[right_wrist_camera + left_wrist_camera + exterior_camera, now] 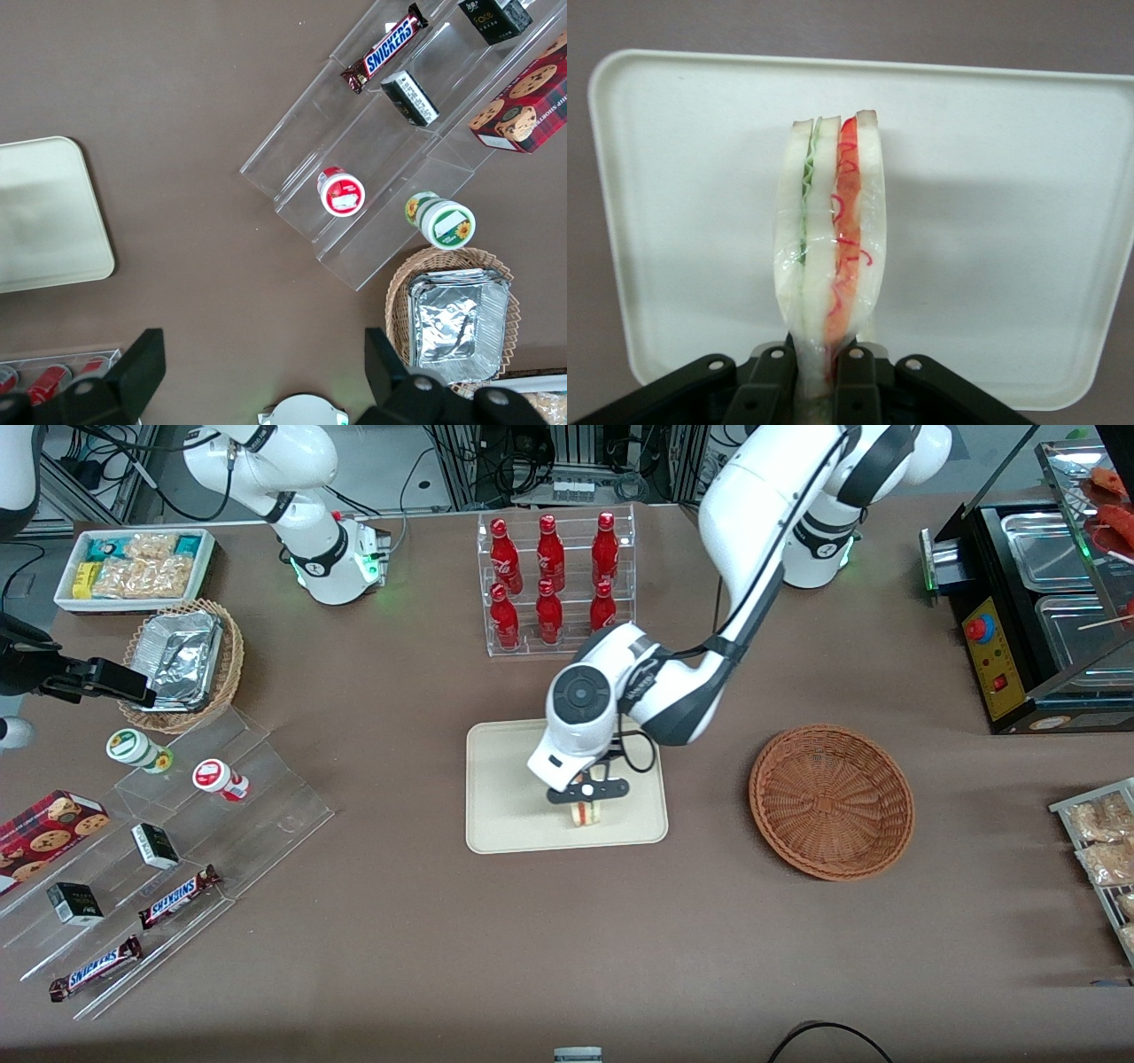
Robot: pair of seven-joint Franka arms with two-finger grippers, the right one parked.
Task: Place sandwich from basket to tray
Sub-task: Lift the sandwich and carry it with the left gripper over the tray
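Mid-counter, over the cream tray (505,797), the pincer (586,804) is clamped on the sandwich (830,243): plastic-wrapped white bread slices, green and red filling showing along its edge. The reddish wicker basket (831,802) lies toward the working arm's end.

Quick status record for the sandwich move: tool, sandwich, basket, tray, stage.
tool: left arm's tool over the tray, shut on the sandwich
sandwich: held by its narrow end, cut edge showing red and green filling, above the tray's middle
basket: reddish-brown wicker, nothing in it, beside the tray toward the working arm's end
tray: cream-beige, nothing lying on it
stage: sandwich not yet released
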